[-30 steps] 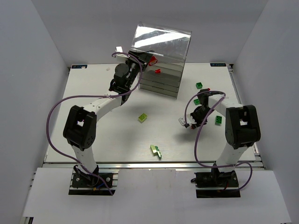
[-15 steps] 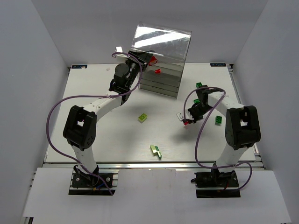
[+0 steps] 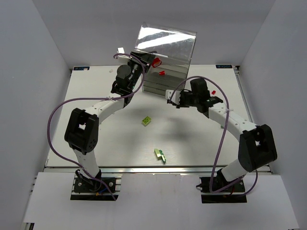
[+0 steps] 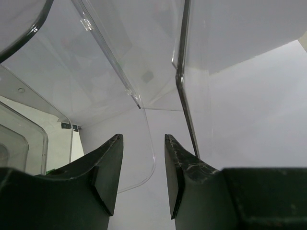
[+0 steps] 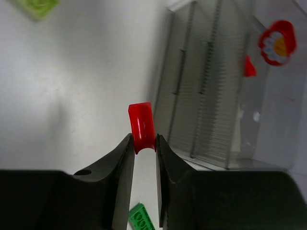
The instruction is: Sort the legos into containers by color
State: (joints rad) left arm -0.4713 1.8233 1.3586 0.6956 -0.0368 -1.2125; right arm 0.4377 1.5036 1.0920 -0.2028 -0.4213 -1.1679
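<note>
Sorting is under way, by my reading less than half done. My left claw (image 4: pixel 142 139) sits at the top left corner of the tall clear plastic box of stacked drawers (image 3: pixel 165 86). Its jaws stand apart on either side of one of the box's clear edges, and I cannot tell whether they press on it.

On the white table (image 3: pixel 96 134) in front of the box lie 2 yellow-green plastic bricks, well apart from each other and from the box: 1 in mid-table (image 3: pixel 147 121) and 1 nearer my bases (image 3: pixel 160 155). Neither is sorted.

Behind the clear walls, 2 red things appear to be put away already: 1 larger rounded red piece (image 5: pixel 277 42) high up and 1 small red piece (image 5: pixel 248 67) just below it.

My right claw (image 5: pixel 143 138) pinches 1 small red plastic brick (image 5: pixel 141 122) between its fingertips, held clear of the table just beside the box's front, not yet inside.

Below that claw, 1 dark green plastic brick (image 5: pixel 141 218) lies on the table. My right arm covers the ground around it in the overhead view, so more may be hidden.

Count: 4 red, 2 yellow-green, at least 1 dark green, 1 box.
</note>
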